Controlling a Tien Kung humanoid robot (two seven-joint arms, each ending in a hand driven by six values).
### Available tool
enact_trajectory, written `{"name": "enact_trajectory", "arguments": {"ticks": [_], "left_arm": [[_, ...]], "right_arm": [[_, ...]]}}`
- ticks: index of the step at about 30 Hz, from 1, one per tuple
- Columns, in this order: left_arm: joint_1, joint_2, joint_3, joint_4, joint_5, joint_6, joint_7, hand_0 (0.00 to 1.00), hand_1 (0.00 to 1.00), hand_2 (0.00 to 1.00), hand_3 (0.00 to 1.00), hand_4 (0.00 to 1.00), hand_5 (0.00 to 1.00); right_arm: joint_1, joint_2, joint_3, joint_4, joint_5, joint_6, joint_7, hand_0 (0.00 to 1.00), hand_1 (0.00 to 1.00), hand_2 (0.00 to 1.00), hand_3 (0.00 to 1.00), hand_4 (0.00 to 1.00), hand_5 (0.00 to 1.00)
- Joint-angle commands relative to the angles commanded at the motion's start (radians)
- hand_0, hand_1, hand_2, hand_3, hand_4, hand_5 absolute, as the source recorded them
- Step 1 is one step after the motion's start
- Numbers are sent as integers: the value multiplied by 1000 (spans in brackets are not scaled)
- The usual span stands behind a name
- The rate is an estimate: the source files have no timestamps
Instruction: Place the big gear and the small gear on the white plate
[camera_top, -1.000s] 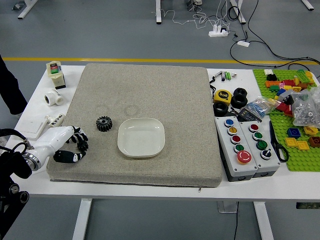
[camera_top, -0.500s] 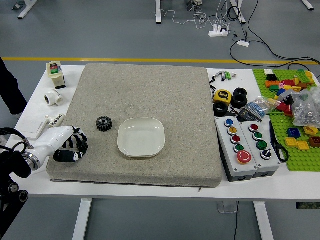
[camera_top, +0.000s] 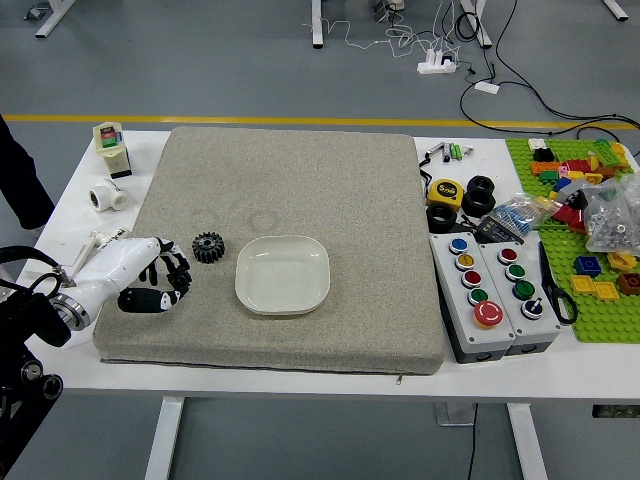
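Black gear (camera_top: 208, 247), near left fingers (camera_top: 180, 279), apart

High head view, forward (and down) over table (camera_top: 250, 384).

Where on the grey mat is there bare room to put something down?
Bare: the mat beyond the black gear and white plate, and between plate and button boxes. Crowded: the left side, where the left hand lies close to the gear.
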Motion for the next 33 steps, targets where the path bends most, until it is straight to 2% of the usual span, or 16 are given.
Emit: {"name": "enact_trajectory", "arguments": {"ticks": [6,12,14,15,20,21,26,27,32,33], "left_arm": [[-31,-14,42,-5,-21,25,-22,287,342,433,552,598,126],[-115,-43,131,50,-37,38,-45,283,341,429,553,585,115],[-158,-52,171,88,-52,46,-62,283,341,429,553,585,115],[-174,-57,181,105,-56,47,-66,283,344,434,559,606,87],[-227,-75,209,158,-65,53,-77,283,344,434,559,606,87],[-241,-80,215,171,-64,53,-77,280,351,446,570,714,110],[-276,-99,233,214,-60,41,-80,280,351,446,570,714,110],[-278,-100,233,217,-60,40,-81,322,439,514,627,998,268],[-290,-113,239,232,-65,38,-92,322,439,514,627,998,268],[-291,-115,240,234,-67,38,-94,358,508,604,755,998,383]], "right_arm": [[-2,1,-8,0,4,0,-1,619,618,670,468,721,587],[-2,3,-17,0,6,-1,-2,620,618,672,468,720,587],[0,2,-21,0,8,-1,-2,620,618,672,468,720,587],[1,2,-22,1,7,-1,-2,619,618,672,469,720,588],[5,2,-23,1,7,-2,-2,619,618,672,469,720,588],[6,1,-23,1,7,-2,-2,620,618,673,469,720,588],[10,0,-21,2,7,-2,-2,620,618,673,469,720,588],[10,0,-21,2,7,-2,-2,621,618,672,469,720,588],[13,-1,-21,2,6,-2,-2,621,618,672,469,720,588],[13,-1,-21,2,6,-1,-2,620,618,672,469,720,588]]}}
